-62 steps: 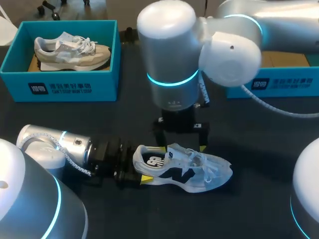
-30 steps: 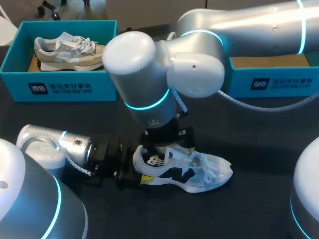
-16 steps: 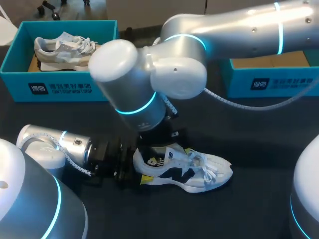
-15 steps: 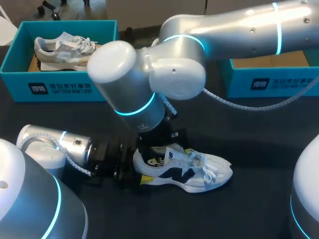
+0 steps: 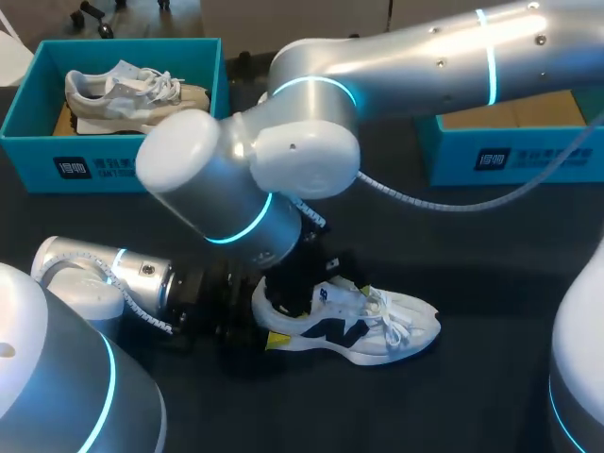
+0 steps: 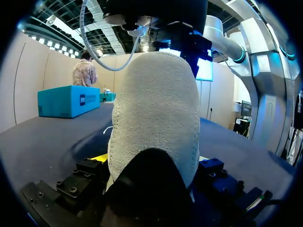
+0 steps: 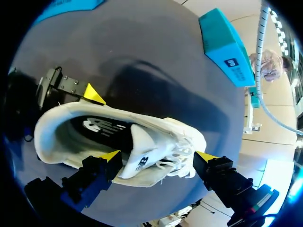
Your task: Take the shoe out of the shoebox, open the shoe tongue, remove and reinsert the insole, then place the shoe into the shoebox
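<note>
A white shoe (image 5: 354, 323) with a dark side logo lies on the dark table, toe pointing right. My left gripper (image 5: 253, 327) comes in low from the left and is shut on its heel; in the left wrist view the heel (image 6: 156, 118) fills the space between the fingers of that gripper (image 6: 151, 163). My right arm reaches over from the right, tilted, with its gripper (image 5: 316, 283) just above the shoe's mouth. In the right wrist view this gripper (image 7: 157, 156) is open over the tongue (image 7: 139, 151) and laces. The dark insole (image 7: 102, 127) lies inside the shoe.
A teal shoebox (image 5: 113, 168) at the back left holds a beige shoe (image 5: 137, 94). A second teal shoebox (image 5: 514, 156) stands at the back right, partly behind my right arm. The right arm's wrist housing (image 5: 208, 193) hangs over the table's middle.
My right arm has swung its wrist to the left and tilted over, bringing its open gripper down to the shoe's mouth. The left gripper and the shoe have stayed put.
</note>
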You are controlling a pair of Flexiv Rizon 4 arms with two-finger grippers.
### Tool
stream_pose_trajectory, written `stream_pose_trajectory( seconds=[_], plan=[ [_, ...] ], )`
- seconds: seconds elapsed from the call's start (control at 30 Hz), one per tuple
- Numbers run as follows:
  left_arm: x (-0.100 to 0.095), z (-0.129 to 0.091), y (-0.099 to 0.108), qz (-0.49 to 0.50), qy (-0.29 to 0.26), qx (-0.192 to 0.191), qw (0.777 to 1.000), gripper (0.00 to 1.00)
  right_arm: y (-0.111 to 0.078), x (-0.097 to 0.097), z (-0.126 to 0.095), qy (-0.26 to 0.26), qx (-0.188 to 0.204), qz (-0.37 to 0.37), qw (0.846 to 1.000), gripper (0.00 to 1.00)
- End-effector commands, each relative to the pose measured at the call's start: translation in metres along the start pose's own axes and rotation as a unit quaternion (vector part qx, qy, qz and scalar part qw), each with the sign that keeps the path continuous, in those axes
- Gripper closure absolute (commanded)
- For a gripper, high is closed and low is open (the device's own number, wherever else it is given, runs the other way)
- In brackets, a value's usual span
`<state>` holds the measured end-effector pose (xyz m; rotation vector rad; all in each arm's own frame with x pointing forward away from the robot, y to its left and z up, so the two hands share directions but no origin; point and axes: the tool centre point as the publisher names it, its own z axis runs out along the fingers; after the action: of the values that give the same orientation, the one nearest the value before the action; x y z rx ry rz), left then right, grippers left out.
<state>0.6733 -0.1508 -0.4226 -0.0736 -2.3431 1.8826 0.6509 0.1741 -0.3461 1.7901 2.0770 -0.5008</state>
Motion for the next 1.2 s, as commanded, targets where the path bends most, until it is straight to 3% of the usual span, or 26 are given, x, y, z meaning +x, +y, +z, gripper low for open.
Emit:
stream_pose_trajectory(
  seconds=[0.03, 0.67, 1.2],
  plan=[
    [0.000, -0.002, 0.000, 0.000, 0.000, -0.001, 1.000, 1.00, -0.007, 0.000, 0.001, -0.034, -0.003, 0.251, 0.967, 0.00],
    [0.000, -0.002, 0.000, 0.000, 0.000, -0.001, 1.000, 1.00, -0.011, -0.042, -0.010, 0.010, 0.021, 0.260, 0.965, 0.00],
    [0.000, -0.002, 0.000, 0.000, 0.000, -0.001, 1.000, 1.00, -0.003, -0.034, -0.007, 0.070, 0.034, 0.250, 0.965, 0.00]
  ],
)
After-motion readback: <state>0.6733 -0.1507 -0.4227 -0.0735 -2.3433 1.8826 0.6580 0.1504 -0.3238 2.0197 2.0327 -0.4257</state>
